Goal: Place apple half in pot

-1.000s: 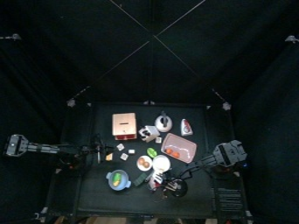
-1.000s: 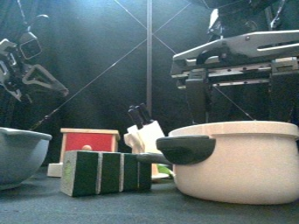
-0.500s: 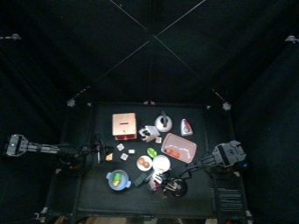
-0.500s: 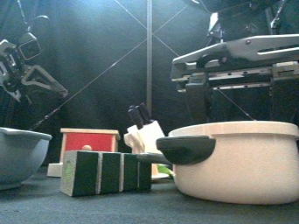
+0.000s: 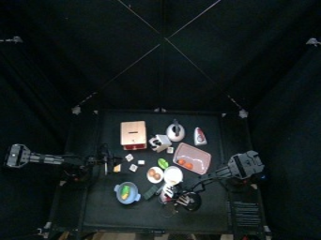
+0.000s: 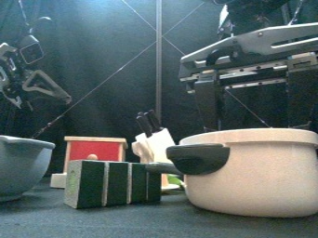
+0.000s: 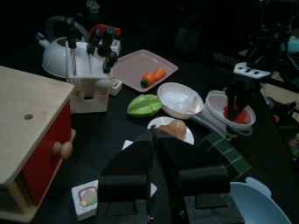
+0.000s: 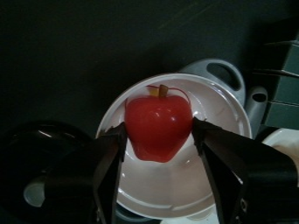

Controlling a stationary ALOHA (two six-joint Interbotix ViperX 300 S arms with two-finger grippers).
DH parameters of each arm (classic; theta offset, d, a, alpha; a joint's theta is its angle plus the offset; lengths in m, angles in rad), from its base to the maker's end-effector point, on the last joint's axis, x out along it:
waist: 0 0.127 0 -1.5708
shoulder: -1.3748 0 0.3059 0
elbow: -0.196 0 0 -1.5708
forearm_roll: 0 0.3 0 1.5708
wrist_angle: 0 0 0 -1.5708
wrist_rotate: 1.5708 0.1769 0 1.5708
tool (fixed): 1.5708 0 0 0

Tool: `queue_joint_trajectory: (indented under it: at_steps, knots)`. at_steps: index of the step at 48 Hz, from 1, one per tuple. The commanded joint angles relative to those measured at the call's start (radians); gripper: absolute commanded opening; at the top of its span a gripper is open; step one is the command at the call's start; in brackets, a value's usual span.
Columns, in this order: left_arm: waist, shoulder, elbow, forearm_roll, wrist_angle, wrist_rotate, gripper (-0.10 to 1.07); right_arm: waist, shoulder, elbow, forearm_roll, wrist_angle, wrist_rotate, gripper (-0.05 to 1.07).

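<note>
The red apple half [image 8: 158, 121] lies stem end up inside the pot [image 8: 222, 101], which is white inside. My right gripper [image 8: 162, 133] hangs straight above it, open, one jaw on each side of the apple. The front view shows a cream pot [image 6: 255, 177] with a dark handle, and the right gripper [image 6: 255, 107] standing just over its rim. From above, the pot [image 5: 189, 202] is at the table's front right, mostly covered by that gripper. My left gripper [image 7: 152, 162] is shut, holds nothing, and rests at the table's left side.
A wooden box with a red drawer [image 5: 133, 133], a kettle [image 5: 175, 129], a knife block [image 5: 160, 142] and a pink tray [image 5: 191, 156] stand in the table's back half. A blue-rimmed bowl [image 5: 128, 193] sits front left. Green blocks [image 6: 112, 181] stand near the front edge.
The right gripper has stayed at the same height over the pot, jaws still wide apart. The left arm has not moved.
</note>
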Motion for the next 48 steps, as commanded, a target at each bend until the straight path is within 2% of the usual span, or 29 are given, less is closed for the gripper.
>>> queue_joint_trajectory:
  at_steps: [1,23,35,48]
  knots:
    - [0.002,0.002,-0.011,0.002,-0.003,0.002,0.50,-0.003,-0.017,-0.025,0.005,0.000,-0.002,0.77]
    - [0.002,0.002,-0.011,0.002,-0.003,0.003,0.50,-0.040,0.006,-0.035,0.049,0.028,0.006,0.89]
    - [0.005,0.002,-0.006,0.002,-0.003,0.003,0.50,-0.071,0.020,-0.046,0.078,0.046,0.015,1.03]
    - [0.011,0.002,-0.003,0.002,-0.002,0.003,0.50,-0.100,0.005,-0.064,0.098,0.084,0.018,1.04]
